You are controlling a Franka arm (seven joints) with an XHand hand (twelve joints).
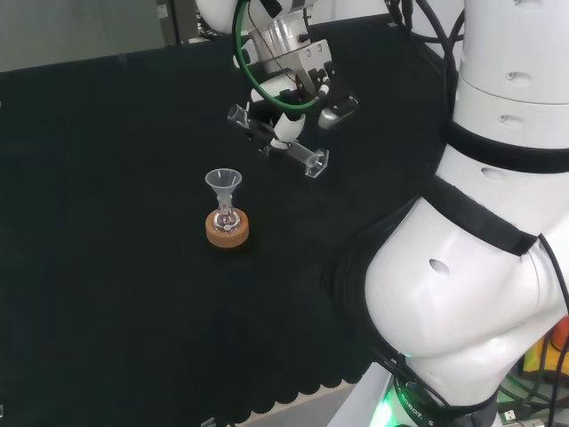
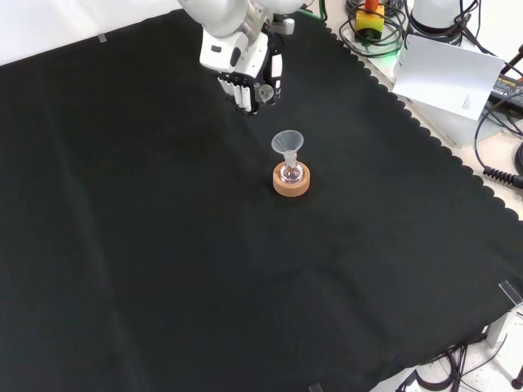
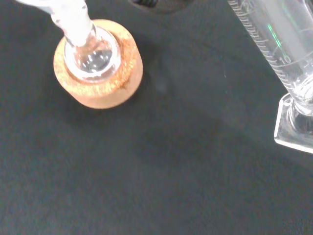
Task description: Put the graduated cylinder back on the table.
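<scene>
Hand (image 1: 289, 111) grips graduated cylinder (image 1: 283, 147) — tilted, seemingly above cloth.

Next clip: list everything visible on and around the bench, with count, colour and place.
graduated cylinder: one, clear, tilted, held above the cloth in the hand
flask: one, clear, small, seated in the cork ring
funnel: one, clear, in the flask's neck
cork ring: one, tan, mid-cloth
black cloth: one, covering the bench
paper sheet: one, white, off the cloth, front view's upper right
hand: one, black and white, curled round the cylinder
arm: one, white, head view's right
</scene>
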